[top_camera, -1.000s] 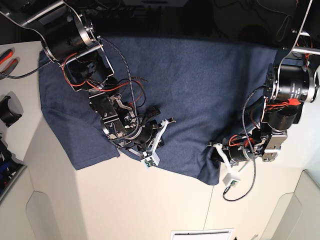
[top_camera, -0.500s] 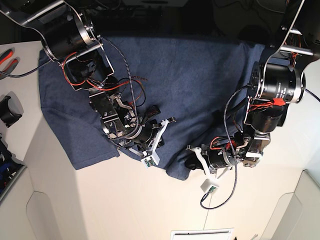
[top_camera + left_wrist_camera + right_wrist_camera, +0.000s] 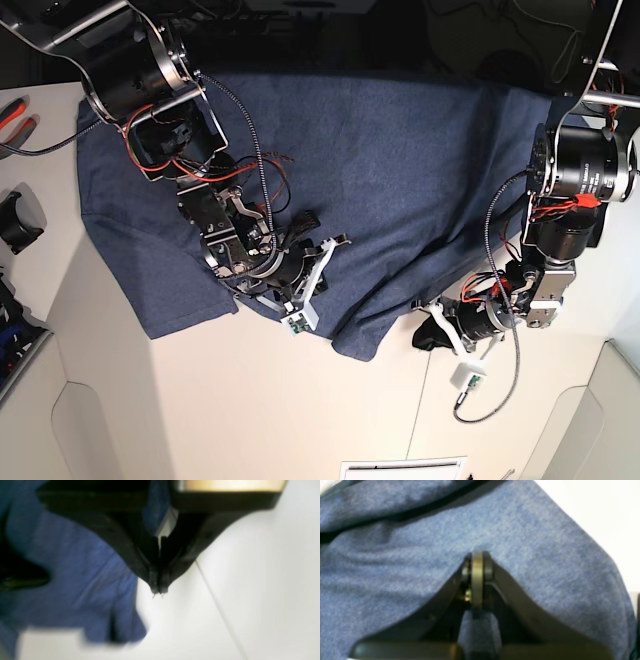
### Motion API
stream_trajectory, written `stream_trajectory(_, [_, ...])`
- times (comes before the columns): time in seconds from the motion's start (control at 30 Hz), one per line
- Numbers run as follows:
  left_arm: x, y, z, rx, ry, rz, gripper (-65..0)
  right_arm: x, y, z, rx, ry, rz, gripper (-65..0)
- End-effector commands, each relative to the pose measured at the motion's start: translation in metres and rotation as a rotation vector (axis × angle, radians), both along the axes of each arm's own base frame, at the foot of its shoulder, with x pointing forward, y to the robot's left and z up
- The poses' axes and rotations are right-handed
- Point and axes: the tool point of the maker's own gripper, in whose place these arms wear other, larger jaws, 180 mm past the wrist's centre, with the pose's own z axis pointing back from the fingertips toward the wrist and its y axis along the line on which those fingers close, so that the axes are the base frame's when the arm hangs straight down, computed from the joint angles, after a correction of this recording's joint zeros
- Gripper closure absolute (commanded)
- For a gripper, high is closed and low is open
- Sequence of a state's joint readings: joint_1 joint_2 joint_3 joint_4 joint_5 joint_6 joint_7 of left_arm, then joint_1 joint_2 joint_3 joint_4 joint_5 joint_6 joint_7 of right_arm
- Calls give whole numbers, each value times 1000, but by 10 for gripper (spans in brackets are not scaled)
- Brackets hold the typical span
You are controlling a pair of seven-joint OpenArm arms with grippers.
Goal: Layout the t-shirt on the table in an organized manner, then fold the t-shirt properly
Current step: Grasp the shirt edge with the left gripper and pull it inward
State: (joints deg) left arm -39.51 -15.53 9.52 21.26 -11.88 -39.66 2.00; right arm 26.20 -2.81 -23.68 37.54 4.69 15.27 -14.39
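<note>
The slate-blue t-shirt (image 3: 400, 150) lies spread over the far half of the white table (image 3: 300, 420), its lower right corner bunched inward. My left gripper (image 3: 424, 337) is shut. Its tips (image 3: 157, 590) hover over bare table (image 3: 250, 580) just right of the t-shirt's edge (image 3: 75, 580), with nothing pinched at the tips. My right gripper (image 3: 322, 266) lies on the shirt near its front hem. In the right wrist view its fingertips (image 3: 477, 557) are shut, resting against the fabric (image 3: 395, 585). Bare table (image 3: 595, 505) shows beyond.
Red-handled tools (image 3: 12, 115) and a black object (image 3: 15, 220) sit at the left edge. Raised white panels stand at the front corners (image 3: 90, 430) (image 3: 615, 400). A white sheet (image 3: 405, 468) lies at the front edge. A thin seam line (image 3: 217, 600) crosses the tabletop.
My left gripper swept left, carrying the shirt's lower right corner inward, then drew back right onto bare table, leaving the corner bunched. The right arm has not moved.
</note>
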Motion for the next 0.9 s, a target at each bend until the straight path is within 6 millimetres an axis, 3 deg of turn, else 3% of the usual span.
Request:
stream_trajectory(0.0, [21,2,31,-39,-83,19,0,-13,-11,-14,-70,71,17,0])
stream_trajectory(0.1, [18,2,26,-11,-70,2,0,-13,-11,-14,-70,71,17,0])
stream_trajectory(0.33, [-20,2,-22,42,54,-30,0,-13,-11,-14,-70,71,17,0])
stream_trajectory(0.5, [-29,2,-31,27,52,-23,0,-13,-11,-14,-70,71,17,0])
stream_trajectory(0.73, [-22,0,-20,6,8,-15,0,-13,-11,-14,-70,71,17,0])
stream_trajectory(0.87, [-2,-6,15,-71,-115,13,0,-13,-11,-14,-70,71,17,0])
